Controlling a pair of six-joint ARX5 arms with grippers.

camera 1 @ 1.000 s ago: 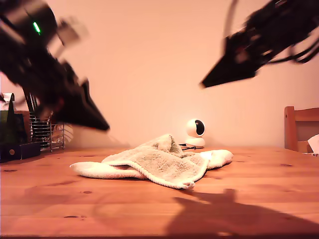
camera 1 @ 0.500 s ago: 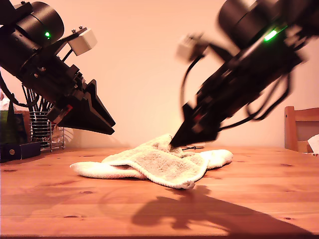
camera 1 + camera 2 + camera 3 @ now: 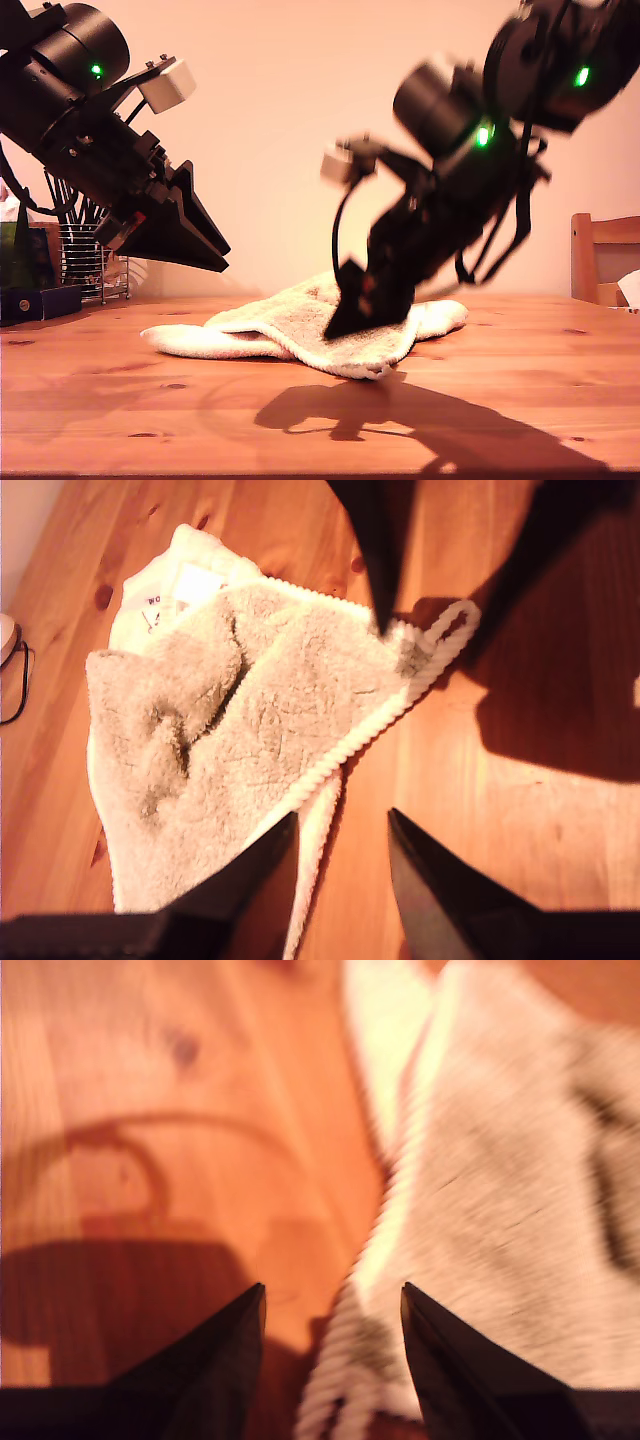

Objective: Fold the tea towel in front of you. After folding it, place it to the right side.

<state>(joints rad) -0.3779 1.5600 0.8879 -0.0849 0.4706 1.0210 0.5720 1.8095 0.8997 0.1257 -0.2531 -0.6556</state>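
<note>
Cream towel (image 3: 300, 335) crumpled on table (image 3: 520, 400); only first wrist view shows label (image 3: 190, 585). Both grippers' jaws spread.

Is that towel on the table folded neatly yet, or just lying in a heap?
Still a heap. The towel lies rumpled on the table, one flap thrown loosely over the rest, edges uneven, no tidy fold.

A knotty pine table (image 3: 120, 400) fills the foreground under warm orange light, with dark shadows lying across it. Behind it is a plain pale wall (image 3: 290, 120). A wooden chair (image 3: 600, 260) (only partly in frame) stands at the exterior view's right.
</note>
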